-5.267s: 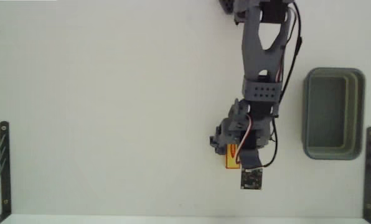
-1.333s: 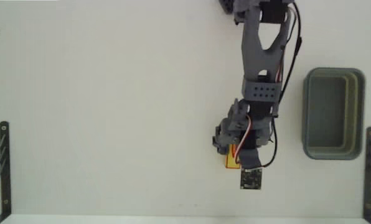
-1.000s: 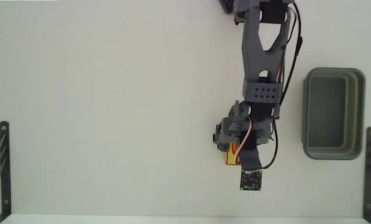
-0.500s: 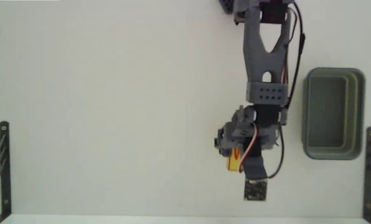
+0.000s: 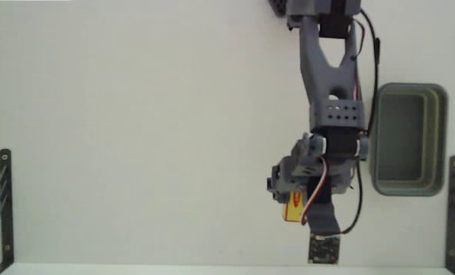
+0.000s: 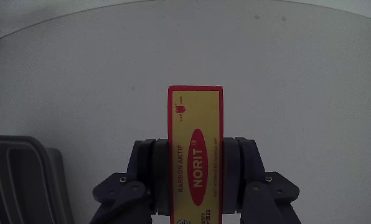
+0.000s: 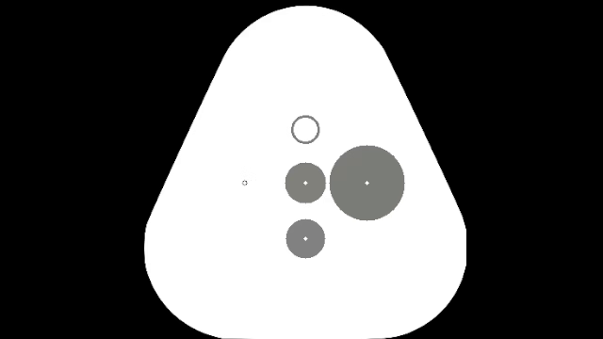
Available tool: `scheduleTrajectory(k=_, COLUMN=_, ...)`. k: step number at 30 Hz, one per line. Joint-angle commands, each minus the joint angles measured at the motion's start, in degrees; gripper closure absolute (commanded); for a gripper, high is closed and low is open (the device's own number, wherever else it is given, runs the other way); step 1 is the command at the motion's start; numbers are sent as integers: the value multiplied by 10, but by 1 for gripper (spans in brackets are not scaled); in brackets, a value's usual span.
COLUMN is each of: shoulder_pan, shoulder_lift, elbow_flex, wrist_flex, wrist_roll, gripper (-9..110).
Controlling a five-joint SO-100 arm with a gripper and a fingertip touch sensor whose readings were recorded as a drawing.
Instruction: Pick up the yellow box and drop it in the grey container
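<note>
One grasp: the gripper has its two fingers closed flat against the long sides of the yellow box, which stands between them with its printed face to the wrist camera and its top end sticking out past the fingertips.
Box place: in the fixed view the yellow box shows only as a small yellow patch under the wrist, to the left of the grey container and a little below its lower end, well apart from it.
Container: the tub sits at the right side of the white table, open and with nothing visible inside.
Just changed: over the last second the arm has stretched further toward the bottom edge of the fixed view and leaned slightly toward the container; the box has travelled with the wrist rather than staying put on the table.
Meaning for the task: the pick looks done, and the box is probably off the surface, since the wrist view shows table behind it with no contact visible at its far end, though its lower end is hidden.
Still to do: the carry across to the container and the release above its opening.
Risk: the box is narrow and held by its sides only, so a quick swing could tilt it in the grip.
</note>
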Motion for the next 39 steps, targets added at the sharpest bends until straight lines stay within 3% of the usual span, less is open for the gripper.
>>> scheduleTrajectory(k=1, shoulder_pan=6, shoulder_lift=17, elbow_flex=-29, wrist_flex=5, wrist_roll=2, gripper=66)
scheduleTrajectory(k=18, shoulder_pan=-27, shoulder_lift=25, elbow_flex=-19, wrist_flex=3, wrist_roll=2, gripper=66)
scheduleTrajectory(k=39, shoulder_pan=-140, shoulder_lift=53, elbow_flex=17, wrist_flex=-4, wrist_roll=2, gripper=66)
